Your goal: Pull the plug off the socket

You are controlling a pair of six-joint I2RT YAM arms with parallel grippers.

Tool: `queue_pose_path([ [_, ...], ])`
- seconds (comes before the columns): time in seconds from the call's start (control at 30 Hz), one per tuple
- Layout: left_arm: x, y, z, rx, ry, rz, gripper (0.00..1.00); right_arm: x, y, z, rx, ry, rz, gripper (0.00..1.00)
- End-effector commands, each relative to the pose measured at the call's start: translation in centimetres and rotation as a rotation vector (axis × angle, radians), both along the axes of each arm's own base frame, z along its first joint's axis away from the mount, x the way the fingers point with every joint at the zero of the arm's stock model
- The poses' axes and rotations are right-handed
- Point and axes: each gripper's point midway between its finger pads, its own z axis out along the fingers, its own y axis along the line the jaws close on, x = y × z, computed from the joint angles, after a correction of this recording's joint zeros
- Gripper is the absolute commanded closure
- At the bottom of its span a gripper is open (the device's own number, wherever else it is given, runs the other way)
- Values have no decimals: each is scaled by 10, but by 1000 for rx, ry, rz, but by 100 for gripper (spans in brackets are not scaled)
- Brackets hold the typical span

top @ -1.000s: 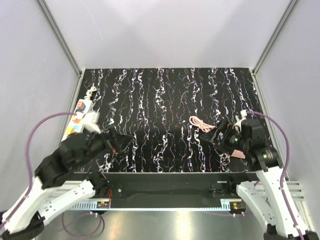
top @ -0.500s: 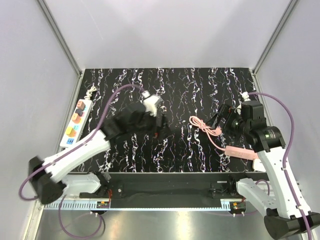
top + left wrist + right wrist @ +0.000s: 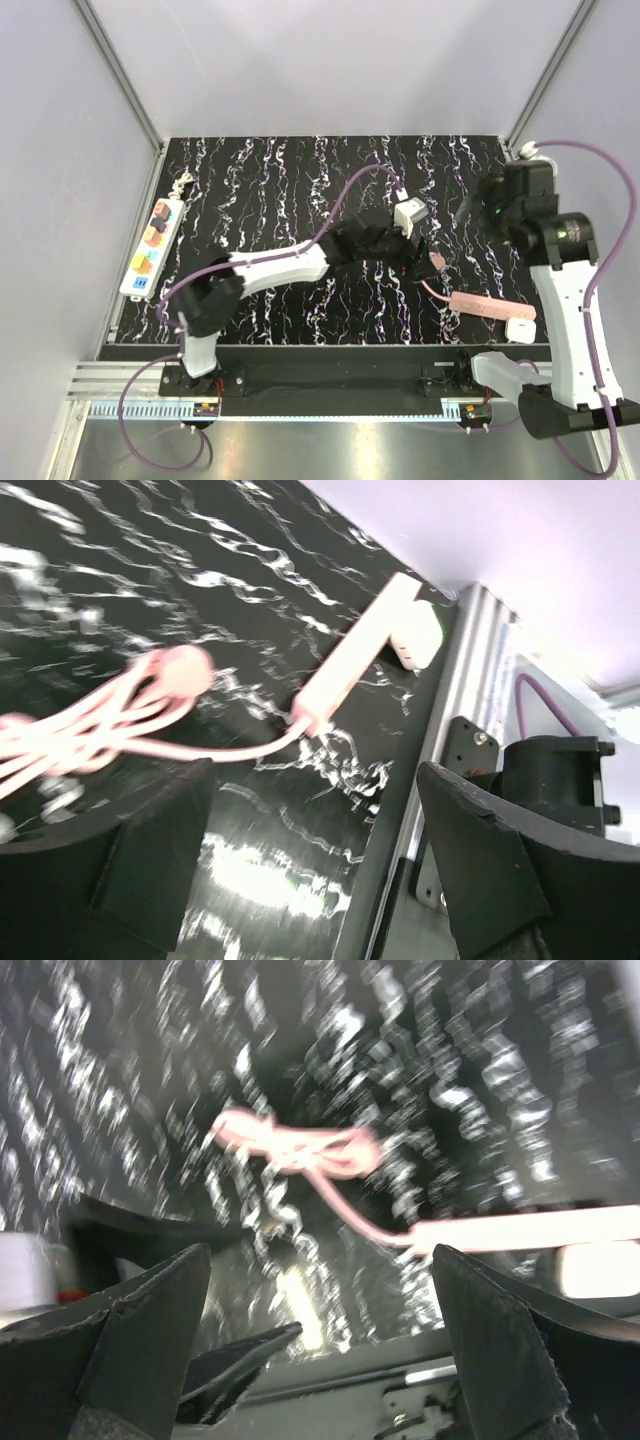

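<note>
The socket, a long white power strip [image 3: 150, 250] with orange, yellow and blue patches and a short bundled white cord [image 3: 183, 186], lies along the left table edge. I see coloured plugs in it. My left gripper [image 3: 418, 258] is far from it at centre right, open and empty, over a pink cord bundle [image 3: 428, 262]. In the left wrist view [image 3: 310, 880] its jaws stand wide apart. My right gripper [image 3: 478, 205] hangs raised at the right, open and empty; in the right wrist view [image 3: 330, 1350] its jaws are wide apart too.
A pink power strip [image 3: 490, 305] lies at the front right with a small white cube adapter [image 3: 520, 332] at its end. Both also show in the left wrist view, the strip [image 3: 350, 655] and the adapter [image 3: 420, 638]. The pink cord [image 3: 300, 1150] is blurred.
My left arm swung from the white strip at the left across the table to the pink cord. My right arm rose and drew back to the right.
</note>
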Motion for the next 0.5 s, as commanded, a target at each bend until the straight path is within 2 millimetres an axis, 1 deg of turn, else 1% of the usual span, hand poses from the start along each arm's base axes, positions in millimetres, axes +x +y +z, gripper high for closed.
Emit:
queue_pose_path([
  [0.0,-16,-37,18,-228,21,-140,12,1,-45,32,-122,-44,-120,0],
  [0.03,-17,-44,19,-237,11,-145,7,6,-46,32,-110,-35,-117,0],
  [0.07,-22,-54,18,-237,2,-159,5,10,-42,38,-85,-48,-85,0],
  [0.1,-25,-61,10,-220,7,-175,3,12,-43,41,-72,-53,-82,0],
  [0.13,-25,-71,-14,-179,26,-183,1,15,-40,41,-61,-53,-66,0],
  [0.17,-26,-87,-1,-199,-11,-204,1,17,-35,45,-41,-62,-45,0],
  [0.2,-26,-92,-15,-154,-3,-201,1,18,-31,47,-29,-66,-29,0],
  [0.23,-24,-102,-40,-111,5,-205,1,19,-28,49,-15,-73,-17,0],
  [0.27,-24,-113,-31,-121,-30,-221,1,19,-21,56,12,-92,12,0],
  [0.3,-23,-116,-39,-96,-27,-224,1,18,-18,59,26,-100,23,0],
  [0.33,-23,-121,-60,-69,-13,-237,1,16,-15,64,37,-119,34,0],
  [0.37,-24,-124,-63,-67,-11,-250,1,15,-9,66,60,-130,53,0],
  [0.4,-25,-131,-55,-83,-18,-273,1,14,-8,67,67,-136,56,0],
  [0.43,-24,-134,-58,-77,-19,-278,1,12,-2,67,87,-141,82,0],
  [0.47,-24,-138,-72,-55,-18,-282,1,11,-2,68,89,-146,85,0],
])
